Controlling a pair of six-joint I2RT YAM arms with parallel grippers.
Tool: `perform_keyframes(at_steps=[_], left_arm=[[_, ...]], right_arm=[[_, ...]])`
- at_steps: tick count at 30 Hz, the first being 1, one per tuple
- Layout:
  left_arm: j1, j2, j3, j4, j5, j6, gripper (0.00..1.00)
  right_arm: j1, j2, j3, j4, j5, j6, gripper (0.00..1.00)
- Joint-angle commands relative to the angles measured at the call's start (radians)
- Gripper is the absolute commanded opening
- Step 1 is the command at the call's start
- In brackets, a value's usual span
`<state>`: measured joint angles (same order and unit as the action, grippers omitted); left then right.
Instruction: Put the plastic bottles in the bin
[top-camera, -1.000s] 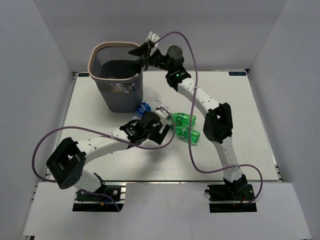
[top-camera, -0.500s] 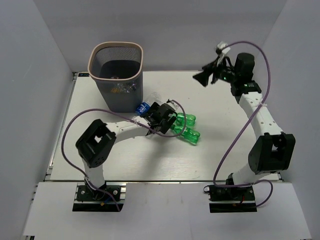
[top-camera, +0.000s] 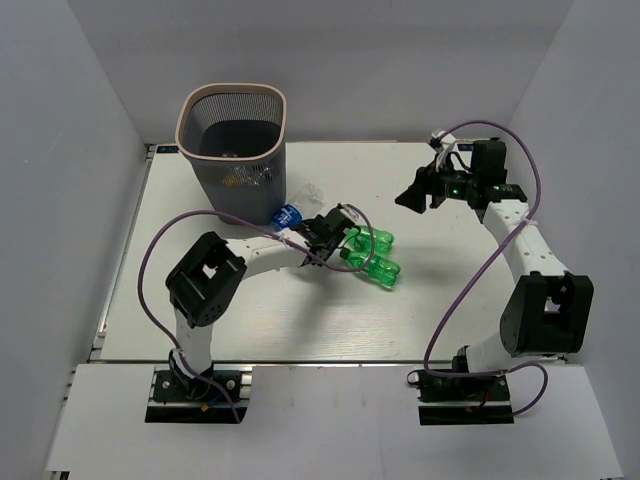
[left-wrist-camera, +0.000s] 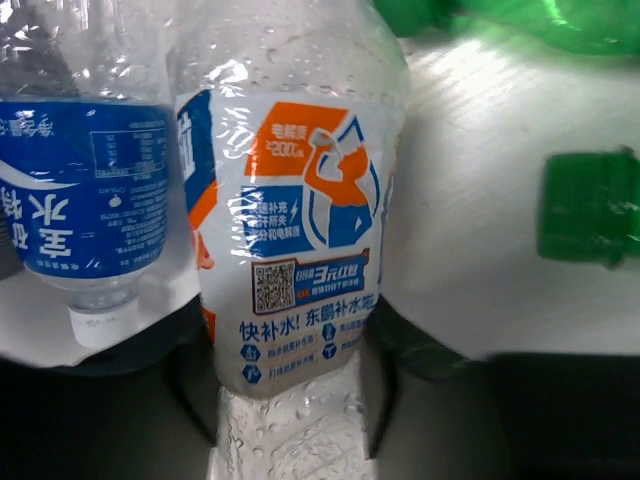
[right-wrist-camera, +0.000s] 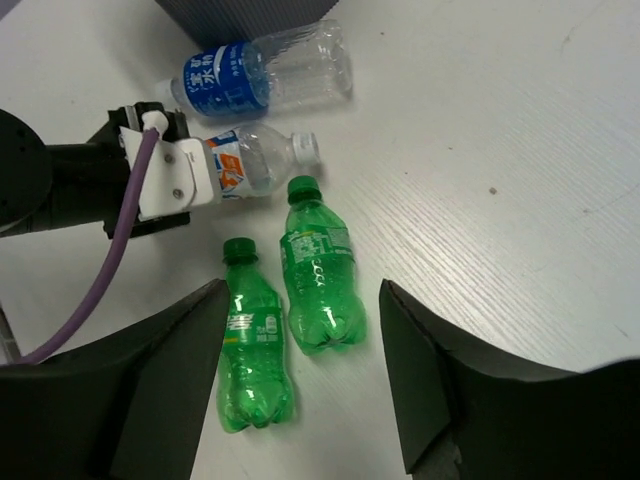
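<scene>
Jaws report: the left jaws press against both sides of the orange-labelled bottle (left-wrist-camera: 295, 250); the right jaws hang wide open and hold nothing.

4 bottles lie on the counter (top-camera: 450, 300). The orange-labelled bottle lies on its side, with the blue-labelled bottle (right-wrist-camera: 262, 75) just beside it and close to the foot of the bin (top-camera: 230, 98). The far green bottle (top-camera: 368, 240) and the near green bottle (top-camera: 378, 270) lie side by side just right of the left jaws. The bin stands upright at the far left corner of the counter. Pale and coloured shapes show dimly through its mesh, but how many bottles are inside cannot be told. The right jaws hover high, just behind the right ends of the green bottles.
</scene>
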<state>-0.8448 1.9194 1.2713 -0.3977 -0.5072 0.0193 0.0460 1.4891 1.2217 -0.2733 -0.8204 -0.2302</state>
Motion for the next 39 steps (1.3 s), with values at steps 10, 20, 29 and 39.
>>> perform_keyframes(at_steps=[10,20,29,39], left_arm=[[0.015,-0.356,0.295,0.02,0.09,-0.03,0.26],[0.199,-0.257,0.582,0.151,-0.18,-0.036,0.32],[0.415,-0.1,0.813,-0.039,-0.254,-0.139,1.0],[0.385,-0.258,0.685,-0.063,0.51,0.033,1.0]], right_arm=[[-0.006,0.068,0.099,-0.245,-0.026,-0.265,0.9],[0.011,0.053,0.021,-0.149,0.01,-0.259,0.88],[0.092,0.097,0.044,-0.139,0.055,-0.291,0.89],[0.23,0.365,0.205,-0.268,0.24,-0.394,0.89]])
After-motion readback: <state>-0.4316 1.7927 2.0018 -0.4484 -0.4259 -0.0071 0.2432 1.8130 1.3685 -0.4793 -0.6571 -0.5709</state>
